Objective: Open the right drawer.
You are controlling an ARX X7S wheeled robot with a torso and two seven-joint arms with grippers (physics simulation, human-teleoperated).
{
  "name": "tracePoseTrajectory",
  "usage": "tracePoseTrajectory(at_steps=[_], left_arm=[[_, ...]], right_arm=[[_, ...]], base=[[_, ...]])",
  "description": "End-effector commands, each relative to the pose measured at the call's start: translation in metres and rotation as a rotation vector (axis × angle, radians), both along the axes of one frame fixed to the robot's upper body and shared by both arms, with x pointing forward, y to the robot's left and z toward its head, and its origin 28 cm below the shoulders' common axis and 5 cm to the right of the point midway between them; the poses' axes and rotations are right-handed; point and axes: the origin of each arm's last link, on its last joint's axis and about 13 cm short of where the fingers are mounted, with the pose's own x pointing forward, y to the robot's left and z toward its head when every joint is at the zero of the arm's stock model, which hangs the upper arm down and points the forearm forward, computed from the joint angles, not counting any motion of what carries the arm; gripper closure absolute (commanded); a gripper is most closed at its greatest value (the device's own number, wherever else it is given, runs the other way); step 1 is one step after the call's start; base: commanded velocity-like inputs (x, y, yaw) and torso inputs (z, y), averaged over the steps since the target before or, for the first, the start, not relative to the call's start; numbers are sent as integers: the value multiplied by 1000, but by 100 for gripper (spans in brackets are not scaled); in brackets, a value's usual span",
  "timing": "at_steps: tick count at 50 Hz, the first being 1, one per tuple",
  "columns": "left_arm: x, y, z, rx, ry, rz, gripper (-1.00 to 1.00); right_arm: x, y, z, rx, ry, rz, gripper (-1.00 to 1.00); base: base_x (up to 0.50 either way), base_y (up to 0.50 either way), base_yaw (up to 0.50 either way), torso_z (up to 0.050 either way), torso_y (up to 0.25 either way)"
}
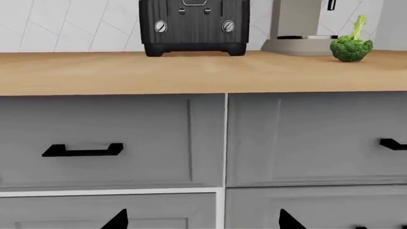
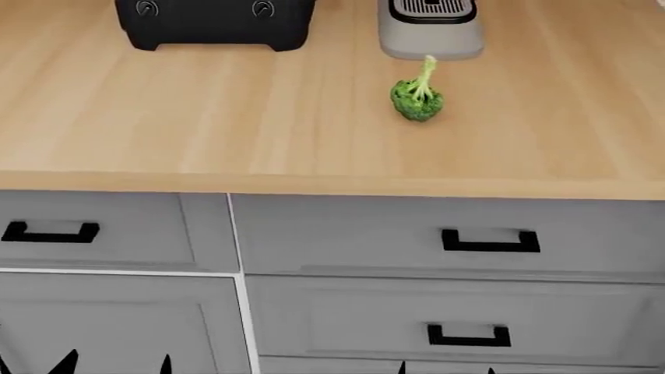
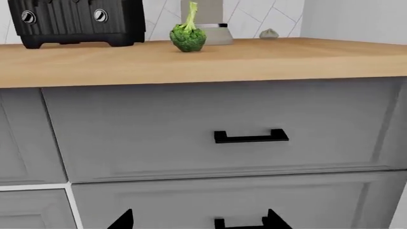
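Currently | right drawer (image 3: 216, 129) shut, beyond right tool (image 3: 198, 220) | tool spread, empty

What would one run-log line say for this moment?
right drawer: shut | handle: untouched | right gripper: open, facing it | left gripper: open

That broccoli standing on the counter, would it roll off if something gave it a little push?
Probably it would wobble, not roll far. The broccoli stands on its floret on the flat wooden counter, and its long stalk should stop a full roll. It looks light, so even a soft nudge might slide it. It sits well back from the front edge, so a fall seems unlikely.
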Motion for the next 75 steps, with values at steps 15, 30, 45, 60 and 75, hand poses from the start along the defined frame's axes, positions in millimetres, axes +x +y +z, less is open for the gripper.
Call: tracePoseTrajectory(at_steps=[15,30,45,60,75], left_arm=[[0,0,1,8,-2,-2,-100],[-1,0,1,7,-1,0,-100],[0,0,-1,5,0,0,-100],[-1,0,1,4,0,0,-100],[-1,0,1,4,-1,0,-100]], right_arm=[[0,-1,-1,-3,5,-2,-100],[0,-1,-1,-5,4,-7,-100],[0,-1,-3,-20,7,-2,-100],[0,-1,-2,-17,7,-8,-100],[0,-1,-1,-17,3,-4,-100]], base=[[0,-166,0,0,0],[77,-177,0,0,0],[109,-61,0,0,0],[0,0,0,0,0],[0,0,0,0,0]])
